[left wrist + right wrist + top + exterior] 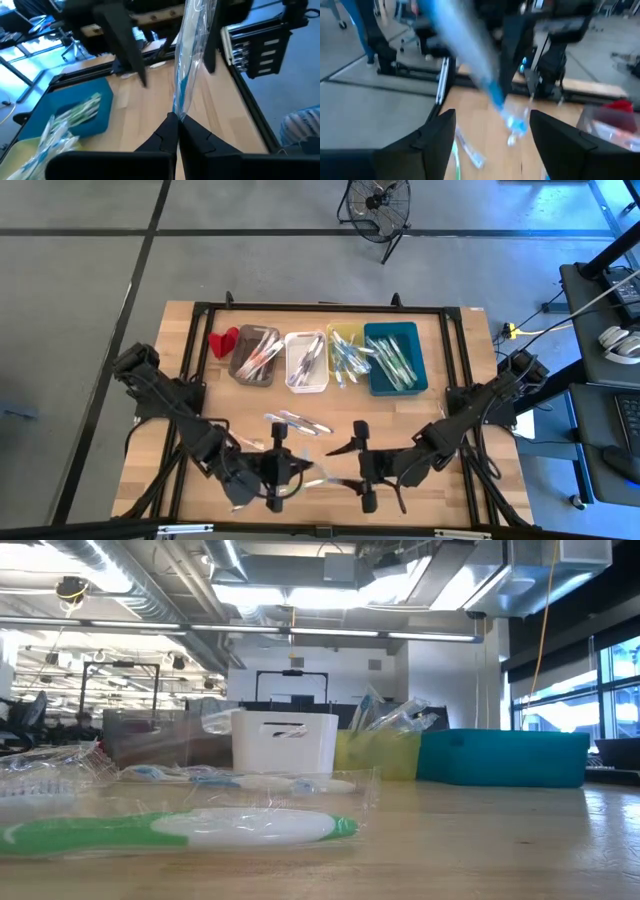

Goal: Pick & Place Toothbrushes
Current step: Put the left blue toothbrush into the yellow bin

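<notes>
My left gripper [298,470] is shut on a blue toothbrush in a clear wrapper [186,60] above the table's near middle. My right gripper [495,135] faces it from the right and is open. The toothbrush's free end [512,122] reaches between the right fingers, and I see no touch there. Other wrapped toothbrushes [297,421] lie flat on the table, and a green one [180,828] lies close to the low camera. More toothbrushes fill the grey [254,354], white [306,361], yellow [346,350] and teal [395,357] bins at the far side. My left gripper pinches one end of the wrapped toothbrush [178,114] between its two fingertips [167,131]. The fingers come from the table's left, slanting a little downward, in line with the brush. The toothbrush sticks out past the fingertips toward my right gripper, lifted clear of the table.
A small red object [222,341] lies left of the grey bin. A black frame [320,308] borders the tabletop. Bare wood shows between the bins and the grippers, apart from the loose toothbrushes.
</notes>
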{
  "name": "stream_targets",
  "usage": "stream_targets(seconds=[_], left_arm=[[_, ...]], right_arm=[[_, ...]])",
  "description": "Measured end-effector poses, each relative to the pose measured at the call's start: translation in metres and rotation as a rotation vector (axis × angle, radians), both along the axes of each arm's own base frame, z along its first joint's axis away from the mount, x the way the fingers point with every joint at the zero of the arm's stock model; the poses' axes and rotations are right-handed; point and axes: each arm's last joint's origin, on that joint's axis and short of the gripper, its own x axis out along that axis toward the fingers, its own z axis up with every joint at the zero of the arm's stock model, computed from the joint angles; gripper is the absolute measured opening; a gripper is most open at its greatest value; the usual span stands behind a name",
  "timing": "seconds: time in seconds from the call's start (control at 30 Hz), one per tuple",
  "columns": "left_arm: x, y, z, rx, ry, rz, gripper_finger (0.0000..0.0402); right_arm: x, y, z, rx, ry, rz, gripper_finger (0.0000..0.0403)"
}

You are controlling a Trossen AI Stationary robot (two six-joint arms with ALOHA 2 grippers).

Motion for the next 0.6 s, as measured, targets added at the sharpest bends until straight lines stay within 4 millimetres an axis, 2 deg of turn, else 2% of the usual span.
stream_targets(seconds=[0.33,0.47,0.6], left_arm=[[0.005,-0.001,-0.004,0.002,0.002,-0.004,0.0003],[0.006,0.001,-0.004,0.001,0.003,0.0,0.0003],[0.006,0.001,-0.005,0.007,0.012,-0.001,0.0003]], right_arm=[[0.005,-0.002,0.015,-0.02,-0.139,0.016,0.0263],[0.005,-0.002,0.015,-0.038,-0.143,0.021,0.0245],[0.004,0.0,0.014,-0.071,-0.142,0.032,0.0205]])
